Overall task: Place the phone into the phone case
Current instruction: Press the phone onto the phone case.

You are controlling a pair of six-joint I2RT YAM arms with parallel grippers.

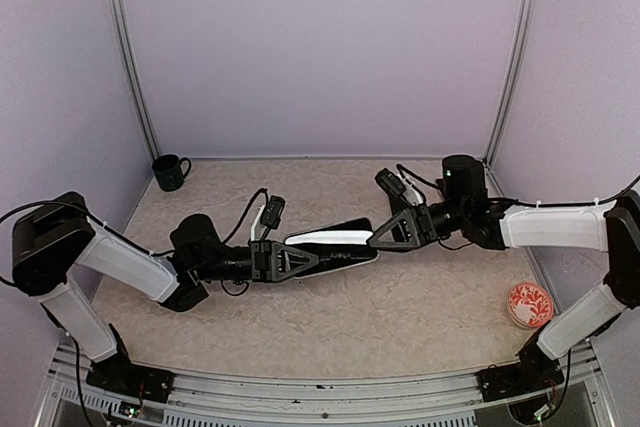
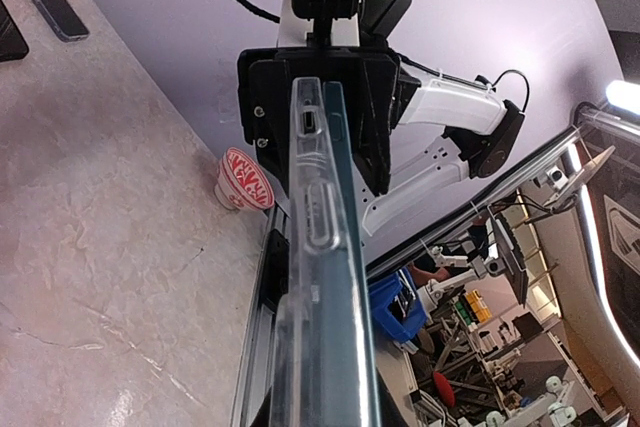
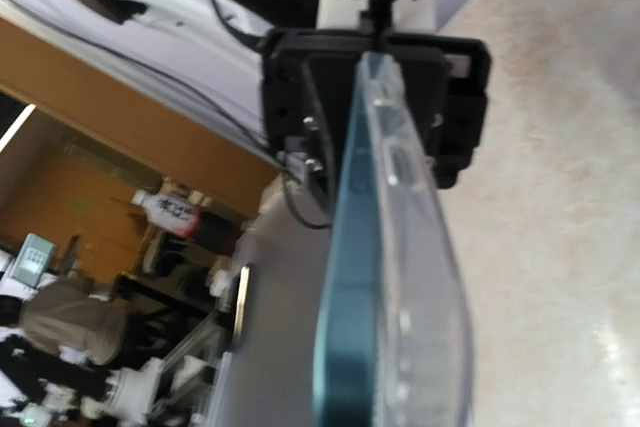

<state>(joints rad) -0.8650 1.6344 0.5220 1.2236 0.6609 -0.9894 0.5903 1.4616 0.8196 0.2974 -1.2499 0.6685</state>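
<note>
Left gripper (image 1: 292, 260) pinches one end of phone case (image 2: 312, 207), phone (image 2: 347, 277) pressed alongside; right gripper (image 1: 393, 231) is opening at other end, pair held above table (image 1: 430, 297). Your risk: edges look unseated; uneven squeeze pops phone free, drops it.
</note>
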